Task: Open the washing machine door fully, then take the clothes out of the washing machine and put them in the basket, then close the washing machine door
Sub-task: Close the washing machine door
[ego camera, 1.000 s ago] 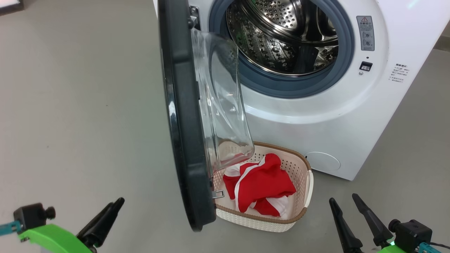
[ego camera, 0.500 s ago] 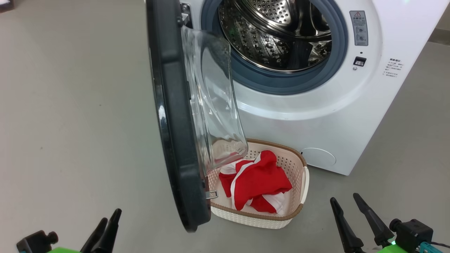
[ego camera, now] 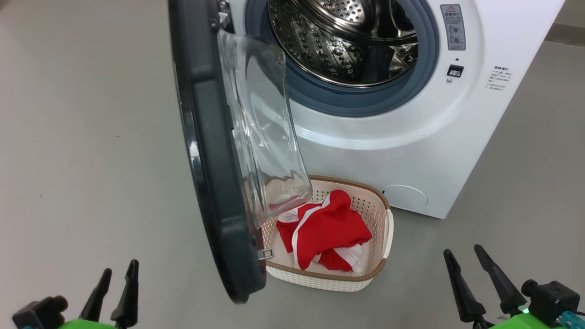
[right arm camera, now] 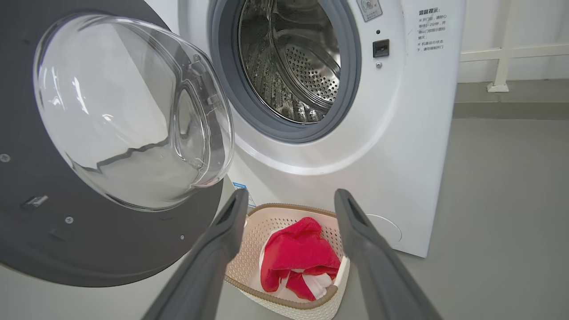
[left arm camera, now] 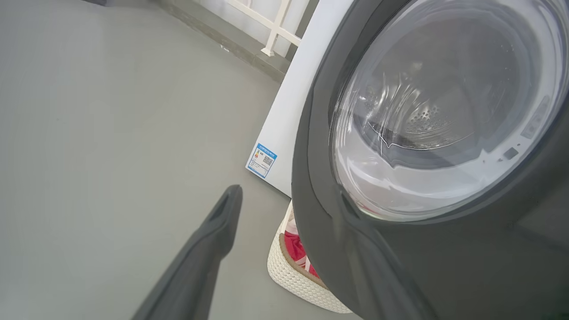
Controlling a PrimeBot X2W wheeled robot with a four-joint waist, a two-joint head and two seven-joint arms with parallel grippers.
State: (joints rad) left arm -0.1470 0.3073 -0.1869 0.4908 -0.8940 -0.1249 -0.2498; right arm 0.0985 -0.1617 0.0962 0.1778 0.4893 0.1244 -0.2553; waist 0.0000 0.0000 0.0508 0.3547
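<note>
Your washer (ego camera: 411, 151) is a white boxy front-loader, smooth front w/ a round mouth. Inside is the drum (ego camera: 338, 41): shiny steel, perforated all over, w/ raised ribs. A grey-blue rubber seal (ego camera: 347, 103) rings the mouth. The door (ego camera: 215, 192) hangs from the 9 o'clock side of the mouth, swung out toward you and nearly edge-on in head view. It has a wide glossy black rim, a clear bulging glass bowl (ego camera: 260, 128) facing the washer, and a small metal latch (ego camera: 266, 253) near its low edge. Approx 5 o'clock of the mouth, low down, is a small round white flap (ego camera: 406, 197).

The clothes (ego camera: 329, 228) are in the basket (ego camera: 320, 281): a soft crumpled heap, mostly red w/ white panels & a thin white stripe. The basket is cream plastic, rounded-rectangular, w/ holed walls & a brown woven-look rim. It sits on the floor (ego camera: 82, 137), plain matte grey, at 6 o'clock of the mouth, near the washer's base. In head view the door's lower rim & bowl cover the basket's 9 o'clock side.

There's a blue sticker (left arm camera: 262, 160) on the washer's side and a white railing (left arm camera: 275, 26) behind.

The left gripper (ego camera: 120, 266) is at 7 o'clock of head view, fingers apart w/ nothing btwn them, on the door's outer side. The right gripper (ego camera: 462, 249) is at 5 o'clock, spread wide & empty, well apart from the basket.
</note>
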